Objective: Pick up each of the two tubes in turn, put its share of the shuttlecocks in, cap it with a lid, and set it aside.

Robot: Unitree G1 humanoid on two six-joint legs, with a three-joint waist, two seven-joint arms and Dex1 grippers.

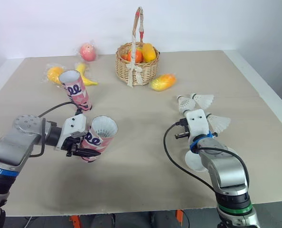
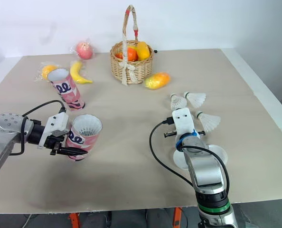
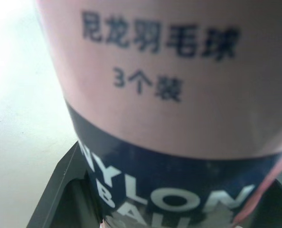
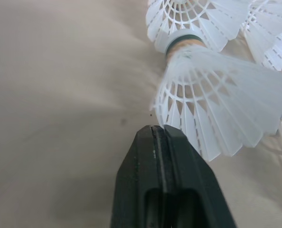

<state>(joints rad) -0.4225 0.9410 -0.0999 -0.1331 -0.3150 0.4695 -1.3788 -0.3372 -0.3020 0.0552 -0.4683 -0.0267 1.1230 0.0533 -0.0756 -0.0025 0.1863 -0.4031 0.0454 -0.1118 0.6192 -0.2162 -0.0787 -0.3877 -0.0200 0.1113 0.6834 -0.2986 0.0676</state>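
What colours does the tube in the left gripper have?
The tube is pink with a dark blue band; best in the left wrist view.

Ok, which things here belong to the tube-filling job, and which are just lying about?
Job: held tube, in the left gripper; standing tube; loose shuttlecocks by the right gripper; white lids.
Lying about: fruit basket; mango; banana; peach; bagged yellow fruit.
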